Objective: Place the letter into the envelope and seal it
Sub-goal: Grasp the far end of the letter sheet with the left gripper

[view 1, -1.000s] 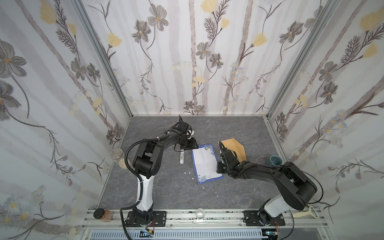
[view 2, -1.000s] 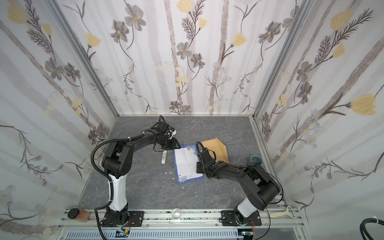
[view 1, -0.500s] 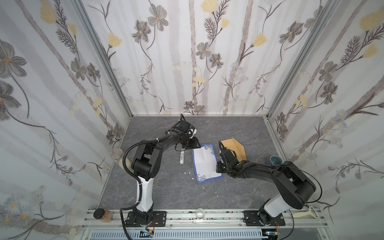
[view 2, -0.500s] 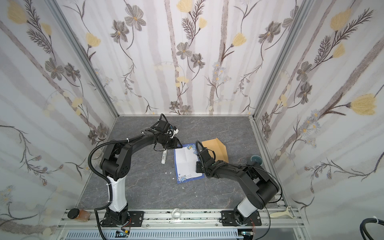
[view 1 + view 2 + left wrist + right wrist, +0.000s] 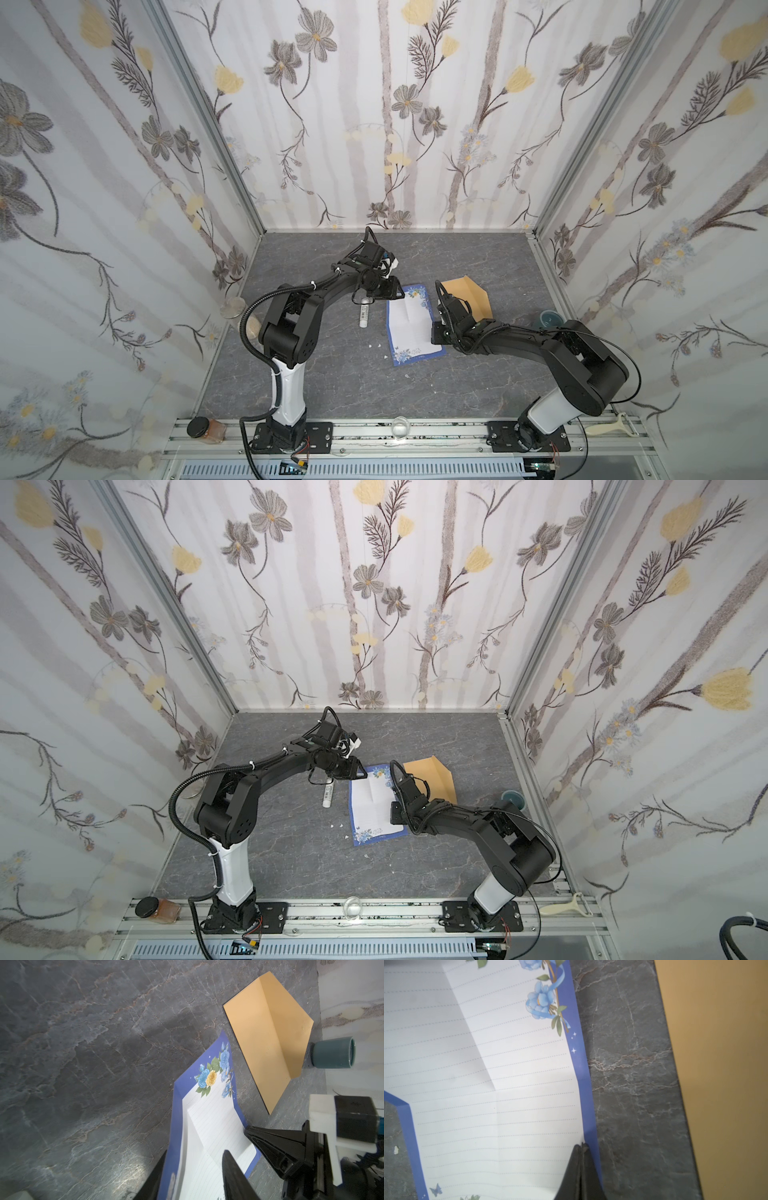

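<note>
White tube [image 5: 364, 318] lies on the grey table [image 5: 332, 382]; teal cup [image 5: 551, 319] stands apart; perhaps a jar [image 5: 204, 428] on the front rail [image 5: 436, 432].

No legible text, brand or number found. White ruled paper sheet with dark blue border [image 5: 500, 1105], under the right claw [image 5: 582, 1145] — dotted lines and flower prints only. Small white glue stick [image 5: 364, 316], just beside the left claw [image 5: 392, 293] — dark markings, too small to read.

My right arm [image 5: 511, 340] covering the corner of the envelope [image 5: 467, 291] nearest the letter [image 5: 409, 328] in both top views, envelope blurred and cropped in my right wrist view, letter's ends cropped there too, print on the glue stick [image 5: 364, 316] beside the letter too small to read.
</note>
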### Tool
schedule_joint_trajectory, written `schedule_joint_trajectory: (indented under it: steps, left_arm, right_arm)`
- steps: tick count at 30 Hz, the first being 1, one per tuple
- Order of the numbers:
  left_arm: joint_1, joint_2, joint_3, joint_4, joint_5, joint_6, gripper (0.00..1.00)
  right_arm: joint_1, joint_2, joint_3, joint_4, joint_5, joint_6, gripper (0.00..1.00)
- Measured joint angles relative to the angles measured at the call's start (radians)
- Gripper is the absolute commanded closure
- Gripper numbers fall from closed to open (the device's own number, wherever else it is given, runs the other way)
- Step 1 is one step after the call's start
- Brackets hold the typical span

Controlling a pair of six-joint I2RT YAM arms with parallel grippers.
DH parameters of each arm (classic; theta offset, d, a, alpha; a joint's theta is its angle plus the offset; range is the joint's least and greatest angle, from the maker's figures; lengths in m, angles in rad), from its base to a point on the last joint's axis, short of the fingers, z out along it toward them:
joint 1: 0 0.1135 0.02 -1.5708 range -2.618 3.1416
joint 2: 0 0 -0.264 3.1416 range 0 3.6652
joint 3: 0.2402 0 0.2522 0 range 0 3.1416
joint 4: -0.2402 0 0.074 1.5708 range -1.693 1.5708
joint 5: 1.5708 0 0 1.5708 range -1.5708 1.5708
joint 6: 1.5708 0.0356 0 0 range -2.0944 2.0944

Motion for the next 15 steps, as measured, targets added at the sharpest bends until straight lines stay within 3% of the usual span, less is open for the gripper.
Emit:
schedule_joint_trajectory:
  steps: [15]
  left_arm:
    - [-0.008,-0.013,-0.021,0.001,-0.041,0.031,0.60]
  right_arm:
    - [0.001,-0.037,0.028,-0.018,0.000,0.017,1.00]
